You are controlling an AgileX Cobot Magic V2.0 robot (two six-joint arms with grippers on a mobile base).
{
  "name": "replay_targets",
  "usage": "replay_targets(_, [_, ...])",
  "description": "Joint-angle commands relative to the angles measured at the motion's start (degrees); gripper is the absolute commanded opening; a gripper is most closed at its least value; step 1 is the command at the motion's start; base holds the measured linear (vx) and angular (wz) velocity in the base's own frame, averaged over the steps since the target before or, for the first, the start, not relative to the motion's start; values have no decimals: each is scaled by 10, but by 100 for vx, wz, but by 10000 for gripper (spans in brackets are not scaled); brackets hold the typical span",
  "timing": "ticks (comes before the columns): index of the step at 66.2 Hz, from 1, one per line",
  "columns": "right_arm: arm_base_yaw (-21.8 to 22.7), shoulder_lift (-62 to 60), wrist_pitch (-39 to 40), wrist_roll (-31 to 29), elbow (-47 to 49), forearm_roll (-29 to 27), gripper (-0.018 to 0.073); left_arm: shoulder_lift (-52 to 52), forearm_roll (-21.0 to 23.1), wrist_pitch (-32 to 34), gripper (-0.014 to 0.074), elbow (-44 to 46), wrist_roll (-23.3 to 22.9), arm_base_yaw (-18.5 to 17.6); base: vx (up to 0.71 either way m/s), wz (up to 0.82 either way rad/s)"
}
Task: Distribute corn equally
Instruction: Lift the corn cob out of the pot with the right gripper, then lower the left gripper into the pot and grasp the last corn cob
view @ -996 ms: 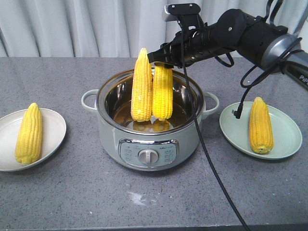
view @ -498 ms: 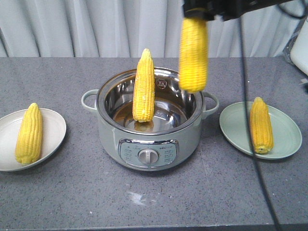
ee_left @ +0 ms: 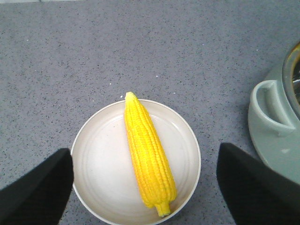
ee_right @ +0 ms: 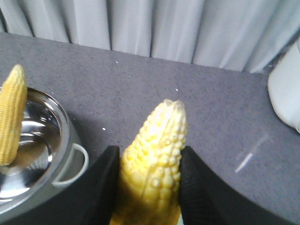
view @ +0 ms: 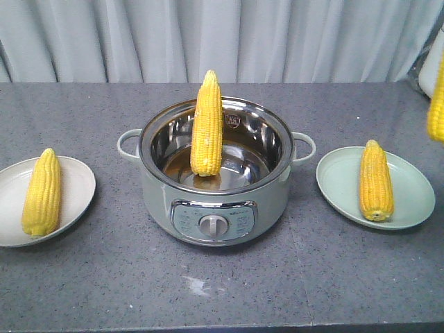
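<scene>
One corn cob [view: 207, 125] stands upright in the steel pot [view: 215, 201], leaning on the back rim. A second cob [view: 41, 192] lies on the white plate [view: 76, 180] at the left, a third [view: 375, 180] on the green plate [view: 409, 187] at the right. My right gripper [ee_right: 150, 178] is shut on another cob [ee_right: 157, 150], held in the air right of the pot; in the front view only a strip of this cob [view: 436, 111] shows at the right edge. My left gripper [ee_left: 145, 159] hovers open above the white plate [ee_left: 98, 168] and its cob [ee_left: 147, 164].
The pot's pale green side handles [view: 128, 144] stick out toward both plates. A white object [ee_right: 286, 89] stands at the far right of the grey table. A curtain hangs behind the table's back edge.
The right arm lifted one cob out of the pot and carried it up and to the right, leaving the front view. One cob stays standing in the pot.
</scene>
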State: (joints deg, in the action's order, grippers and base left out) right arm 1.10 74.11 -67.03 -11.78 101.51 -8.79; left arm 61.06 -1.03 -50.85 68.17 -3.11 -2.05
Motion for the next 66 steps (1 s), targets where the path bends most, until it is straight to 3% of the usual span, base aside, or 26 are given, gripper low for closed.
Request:
replay_targets(1, [25,-58,58,2,-49,5,116,-9,15,34,587,13,-5,-2,0,0])
replay_targets(15, [40,-145,131,4,-178,7,118,-9,29,34,587,13,-4,-2,0,0])
replay_targets(34, [40,-154,137,4,-191,3,118,10,173,32,587,31,88,-6,0,0])
replay_targets(43, [40,-154,135,12,-191,2,118,46,215,30,587,86,123,-45,0,0])
replay_targets(66, [40,-154,132,19,-191,2,120,201,208,30,587,234,124,-184,0,0])
